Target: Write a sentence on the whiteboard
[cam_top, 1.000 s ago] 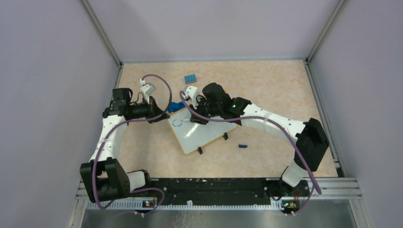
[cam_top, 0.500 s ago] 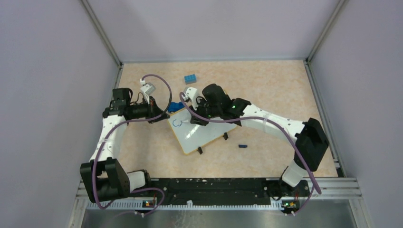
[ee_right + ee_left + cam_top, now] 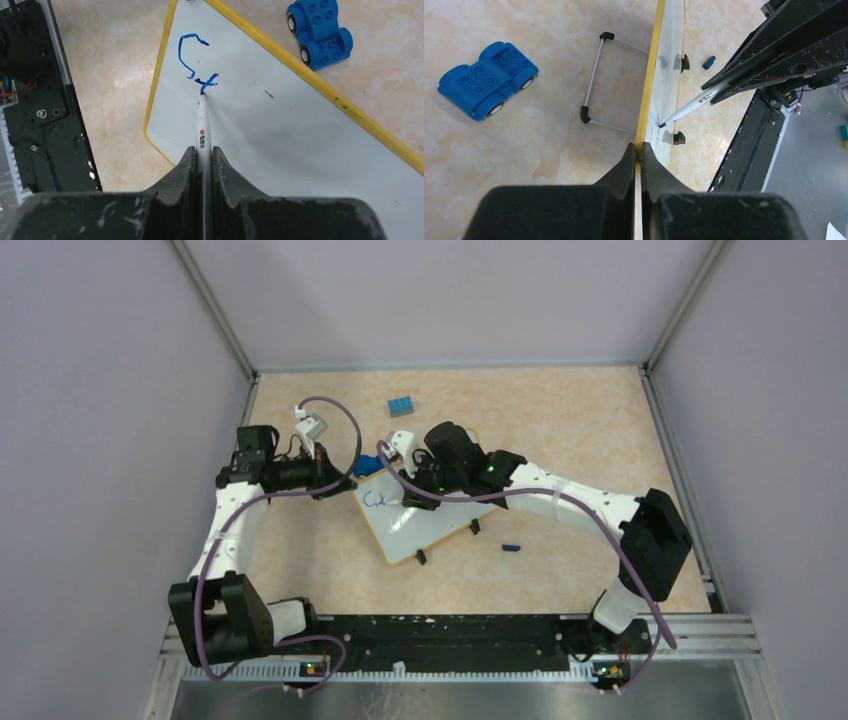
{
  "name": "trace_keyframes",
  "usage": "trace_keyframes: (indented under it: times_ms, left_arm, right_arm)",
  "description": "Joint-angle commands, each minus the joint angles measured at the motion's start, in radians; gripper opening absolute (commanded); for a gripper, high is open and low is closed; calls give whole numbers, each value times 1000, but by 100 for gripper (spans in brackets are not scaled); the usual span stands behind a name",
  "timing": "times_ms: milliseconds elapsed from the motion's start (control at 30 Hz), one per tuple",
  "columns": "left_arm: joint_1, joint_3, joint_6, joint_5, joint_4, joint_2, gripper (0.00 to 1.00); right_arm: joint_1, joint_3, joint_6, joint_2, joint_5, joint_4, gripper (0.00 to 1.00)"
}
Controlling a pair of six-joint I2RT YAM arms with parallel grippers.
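The whiteboard [image 3: 430, 525] is tilted up over the table, white with a yellow rim [image 3: 649, 85] and two black clip feet. My left gripper [image 3: 639, 147] is shut on its rim at the far left corner [image 3: 352, 487]. My right gripper [image 3: 202, 150] is shut on a white marker [image 3: 202, 120], whose blue tip touches the board. The sentence [image 3: 195, 60] is a short blue scrawl of two marks near the board's left corner [image 3: 376, 500]. In the left wrist view the marker [image 3: 689, 106] slants down onto the board seen edge-on.
A blue toy car [image 3: 486, 80] sits just beyond the board's far edge [image 3: 370, 466]. A blue brick [image 3: 401, 406] lies farther back. The marker's blue cap [image 3: 511, 547] rests right of the board. A wire stand [image 3: 594, 80] lies beside the rim.
A second blue mark has appeared beside the first curl. My right gripper has shifted slightly with the marker across the board. The left arm has stayed still.
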Motion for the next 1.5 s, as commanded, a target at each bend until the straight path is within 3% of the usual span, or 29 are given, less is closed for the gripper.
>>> trace_keyframes:
  times_ms: [0, 667, 800, 1067, 1467]
  left_arm:
    - [-5, -12, 2, 10, -20, -17, 0]
    - [-6, -16, 11, 13, -21, -26, 0]
    - [-6, -15, 36, 16, -42, -28, 12]
    - [-6, -11, 71, 2, -77, -23, 24]
    - [-6, -7, 65, 4, -78, -8, 14]
  right_arm:
    - [-6, -7, -23, -54, 31, 6, 0]
    - [-20, 1, -13, -126, -12, -7, 0]
    - [-20, 1, -13, -125, -19, -5, 0]
    - [-32, 10, -2, -122, -62, -3, 0]
    - [-36, 9, 1, -88, -51, 20, 0]
